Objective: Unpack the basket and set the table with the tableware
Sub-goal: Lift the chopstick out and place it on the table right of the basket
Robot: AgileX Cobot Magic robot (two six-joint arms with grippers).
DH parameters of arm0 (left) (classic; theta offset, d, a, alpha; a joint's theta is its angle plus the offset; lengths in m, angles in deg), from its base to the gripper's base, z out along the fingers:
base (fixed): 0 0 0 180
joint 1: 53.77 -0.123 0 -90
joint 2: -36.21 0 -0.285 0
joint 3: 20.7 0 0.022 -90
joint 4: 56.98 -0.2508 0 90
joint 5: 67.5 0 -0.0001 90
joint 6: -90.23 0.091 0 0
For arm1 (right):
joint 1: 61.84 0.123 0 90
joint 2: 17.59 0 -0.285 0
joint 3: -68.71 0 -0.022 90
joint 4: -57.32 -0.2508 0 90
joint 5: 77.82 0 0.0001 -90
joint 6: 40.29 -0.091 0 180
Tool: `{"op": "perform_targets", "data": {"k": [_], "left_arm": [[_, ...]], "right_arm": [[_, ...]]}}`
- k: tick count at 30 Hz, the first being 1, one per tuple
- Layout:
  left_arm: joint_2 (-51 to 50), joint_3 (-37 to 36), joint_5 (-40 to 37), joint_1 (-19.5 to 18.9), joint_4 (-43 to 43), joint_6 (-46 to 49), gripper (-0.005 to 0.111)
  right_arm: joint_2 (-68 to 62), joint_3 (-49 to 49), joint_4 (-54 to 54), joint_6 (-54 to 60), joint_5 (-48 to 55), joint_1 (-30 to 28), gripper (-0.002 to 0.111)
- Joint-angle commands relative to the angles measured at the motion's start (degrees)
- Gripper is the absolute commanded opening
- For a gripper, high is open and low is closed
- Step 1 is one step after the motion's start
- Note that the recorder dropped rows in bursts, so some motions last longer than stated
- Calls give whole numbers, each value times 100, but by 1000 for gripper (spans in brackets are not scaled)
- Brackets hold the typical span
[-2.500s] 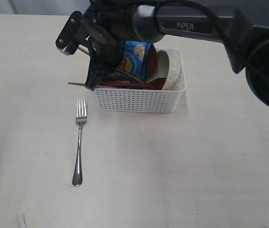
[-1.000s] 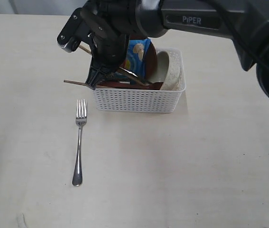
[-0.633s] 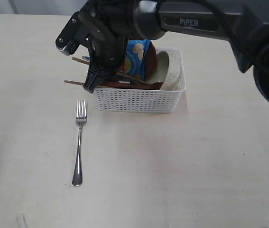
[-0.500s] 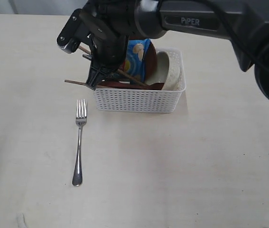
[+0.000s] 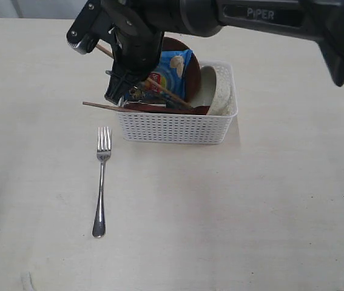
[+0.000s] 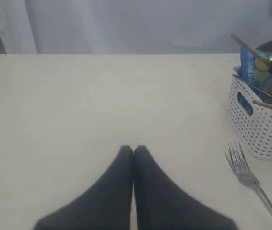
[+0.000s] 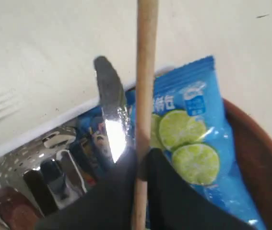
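Note:
My right gripper point(image 5: 118, 94) point(image 7: 141, 157) hangs over the left end of the white basket point(image 5: 178, 128), shut on one wooden chopstick point(image 5: 159, 88) point(image 7: 145, 67) that slants up out of it. A second chopstick point(image 5: 108, 106) lies across the basket's left rim and pokes out leftward. Inside are a steel knife point(image 7: 111, 112), an off-white bowl point(image 5: 219, 91) and a brown plate point(image 7: 265, 172). The fork point(image 5: 101, 182) lies on the table point(image 5: 250, 206) left of the basket. My left gripper point(image 6: 134, 149) is shut and empty above bare table.
A blue chip bag point(image 5: 175, 71) point(image 7: 188, 129) stands in the basket against the brown plate. In the left wrist view the basket point(image 6: 260, 129) and the fork point(image 6: 247, 173) are off to one side of the gripper.
My right gripper has risen a little with the chopstick still in it. The chopstick on the rim, the fork and the basket have stayed put.

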Motion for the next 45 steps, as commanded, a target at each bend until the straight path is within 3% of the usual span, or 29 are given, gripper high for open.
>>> {"op": "perform_targets", "data": {"k": [1,11,16,21,26,28,31,34,45], "left_arm": [[20,-21,59,44,0,-3,0],[20,-21,59,44,0,-3,0],[20,-21,59,44,0,-3,0],[20,-21,59,44,0,-3,0],[20,-21,59,44,0,-3,0],[20,-21,59,44,0,-3,0],[20,-21,59,44,0,-3,0],[20,-21,59,44,0,-3,0],[20,-21,59,44,0,-3,0]], "right_arm": [[389,5,13,-88,15,-14,0],[1544,5,74,-594,489,-37,0],[2193,5,86,-921,752,-313,0],[2376,5,31,-1339,1662,-1343,0],[2179,-787,-1062,-1119,1543,-3868,0],[2032,-1385,-1635,-877,1092,-4694,0],[1526,-2102,-1854,-697,621,-5492,0],[1081,-2139,-2009,-712,596,-5735,0],[187,-2139,-2034,-720,554,-5735,0]]}}
